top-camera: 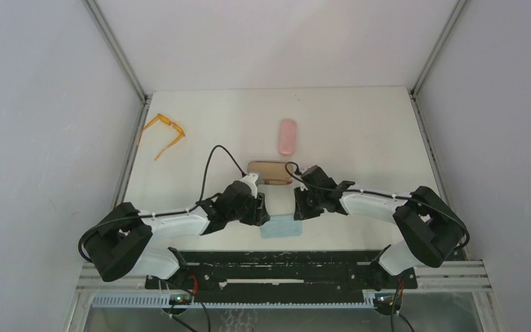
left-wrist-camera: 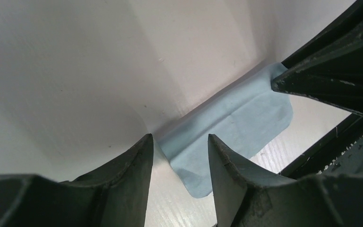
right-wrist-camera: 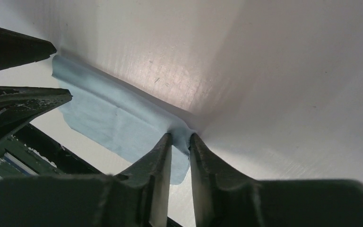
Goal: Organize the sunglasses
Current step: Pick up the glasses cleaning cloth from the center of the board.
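Far beyond the left hand (left-wrist-camera: pixel 178 141) (parted) lie orange sunglasses (top-camera: pixel 176 129); right hand (right-wrist-camera: pixel 180 137) pinches cloth (right-wrist-camera: pixel 113 118).

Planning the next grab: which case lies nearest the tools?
The brown case, lying crosswise just past the arms; the pink case sits farther back, pointing away.

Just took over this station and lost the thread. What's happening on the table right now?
Both arms are working the light-blue cloth near the front edge of the table. The right tool is pinched on one corner; the left tool is open, straddling the other end. The orange sunglasses lie untouched at the far left. A brown case sits just beyond the tools, a pink case farther back.
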Tool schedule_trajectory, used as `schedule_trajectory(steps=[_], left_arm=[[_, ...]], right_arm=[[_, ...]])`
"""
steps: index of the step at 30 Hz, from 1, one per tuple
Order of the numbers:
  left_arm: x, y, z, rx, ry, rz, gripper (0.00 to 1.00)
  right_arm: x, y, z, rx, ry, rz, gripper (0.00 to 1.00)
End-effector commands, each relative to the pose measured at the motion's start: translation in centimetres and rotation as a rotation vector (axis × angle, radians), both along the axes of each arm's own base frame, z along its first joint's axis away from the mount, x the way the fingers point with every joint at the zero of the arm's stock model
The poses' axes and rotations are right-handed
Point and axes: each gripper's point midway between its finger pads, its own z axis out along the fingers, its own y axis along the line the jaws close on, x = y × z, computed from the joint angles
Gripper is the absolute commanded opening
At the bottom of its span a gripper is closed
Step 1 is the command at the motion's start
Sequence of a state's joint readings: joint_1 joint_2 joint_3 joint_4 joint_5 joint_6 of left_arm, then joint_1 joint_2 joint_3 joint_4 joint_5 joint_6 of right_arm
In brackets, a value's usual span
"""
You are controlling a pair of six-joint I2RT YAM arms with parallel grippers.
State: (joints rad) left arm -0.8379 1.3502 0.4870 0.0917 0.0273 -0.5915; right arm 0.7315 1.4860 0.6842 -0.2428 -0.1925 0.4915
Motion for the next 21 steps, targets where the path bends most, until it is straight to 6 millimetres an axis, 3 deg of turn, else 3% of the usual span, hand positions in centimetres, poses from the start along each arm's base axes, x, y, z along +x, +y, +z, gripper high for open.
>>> schedule_trajectory(steps=[1,6,11,21], left_arm=[[0.5,-1.7,1.4,-0.064,-0.022,-0.048,0.49],[0.0,-1.5,0.8,-0.063,-0.005,-0.056,0.44],[-0.2,-1.3,0.4,-0.057,0.003,-0.056,0.38],[0.3,-1.3,1.0,-0.063,-0.022,-0.041,0.0]], right_arm=[[0.1,-0.6,-0.5,-0.041,0.016,-0.016,0.18],[0.1,-0.9,-0.5,-0.052,0.013,-0.02,0.05],[0.0,-0.8,-0.3,-0.049,0.011,-0.02,0.0],[0.0,-0.1,0.7,-0.001,-0.029,-0.013,0.0]])
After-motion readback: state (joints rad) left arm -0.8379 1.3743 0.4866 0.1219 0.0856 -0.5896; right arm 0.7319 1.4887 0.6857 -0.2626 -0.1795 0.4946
